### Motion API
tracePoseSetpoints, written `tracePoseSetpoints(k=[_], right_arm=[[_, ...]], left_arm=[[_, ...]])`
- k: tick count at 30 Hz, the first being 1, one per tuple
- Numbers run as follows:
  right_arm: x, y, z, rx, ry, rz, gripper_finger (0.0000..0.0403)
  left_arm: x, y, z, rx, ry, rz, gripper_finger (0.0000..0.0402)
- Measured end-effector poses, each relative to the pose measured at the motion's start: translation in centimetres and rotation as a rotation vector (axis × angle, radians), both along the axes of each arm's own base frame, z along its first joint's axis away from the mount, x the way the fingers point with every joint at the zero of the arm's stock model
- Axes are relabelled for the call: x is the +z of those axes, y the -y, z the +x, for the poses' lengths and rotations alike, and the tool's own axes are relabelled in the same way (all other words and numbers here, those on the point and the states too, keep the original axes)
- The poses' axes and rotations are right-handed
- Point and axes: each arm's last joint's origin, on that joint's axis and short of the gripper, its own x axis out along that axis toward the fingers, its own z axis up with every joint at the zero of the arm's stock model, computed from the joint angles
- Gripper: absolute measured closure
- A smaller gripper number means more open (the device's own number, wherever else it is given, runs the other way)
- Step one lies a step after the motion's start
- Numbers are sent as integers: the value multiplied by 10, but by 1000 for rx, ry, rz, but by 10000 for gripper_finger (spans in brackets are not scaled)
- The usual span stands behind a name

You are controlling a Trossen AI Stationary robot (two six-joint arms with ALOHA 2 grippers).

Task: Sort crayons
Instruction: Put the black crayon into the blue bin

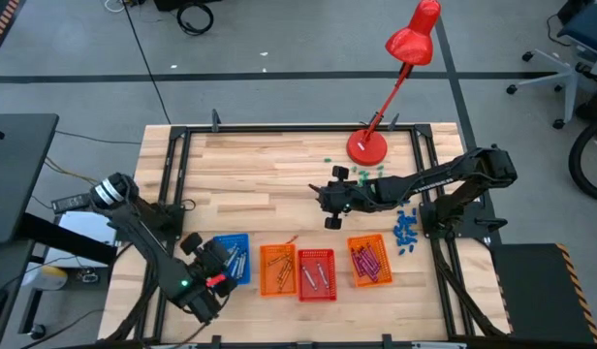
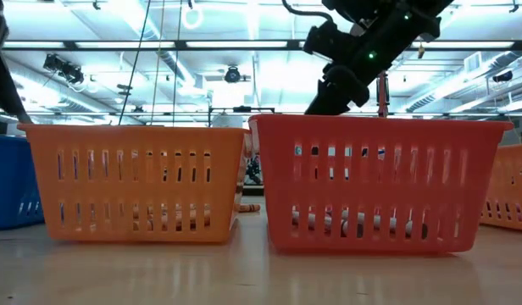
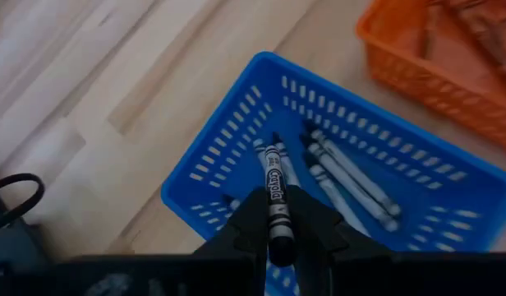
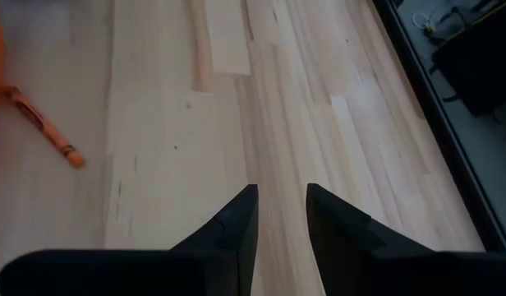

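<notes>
Left gripper (image 3: 273,215) pinches 1 grey-white crayon (image 3: 275,191) above the blue tray (image 3: 205,168); we should release it once it is centred over those below. Our right gripper (image 4: 281,215), slightly parted and empty, hovers with an orange crayon (image 4: 43,125) lying off to one side

The left arm is reaching in from the left side of the surface, elbow bent, its wrist angling downward toward the back. The left end effector (image 3: 276,215) is pinching a grey-white crayon (image 3: 275,197) between its two dark fingers, the stick lying lengthwise along the gap and poking out past the tips. The right arm is stretching from its base at the right side toward the middle, forearm nearly level. The right end effector (image 4: 282,205) is hovering with its fingers parted, nothing between them.
</notes>
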Motion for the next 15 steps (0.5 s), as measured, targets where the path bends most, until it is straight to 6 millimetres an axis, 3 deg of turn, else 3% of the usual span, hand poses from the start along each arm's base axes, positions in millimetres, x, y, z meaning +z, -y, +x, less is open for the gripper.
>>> tracePoseSetpoints(k=[9, 15], right_arm=[[1, -1, 1, 26, 10, 17, 294], [-1, -2, 1, 52, 3, 74, 294]], left_arm=[[-28, 6, 9, 9, -8, 126, 358], [-34, 7, 12, 45, 15, 133, 311]])
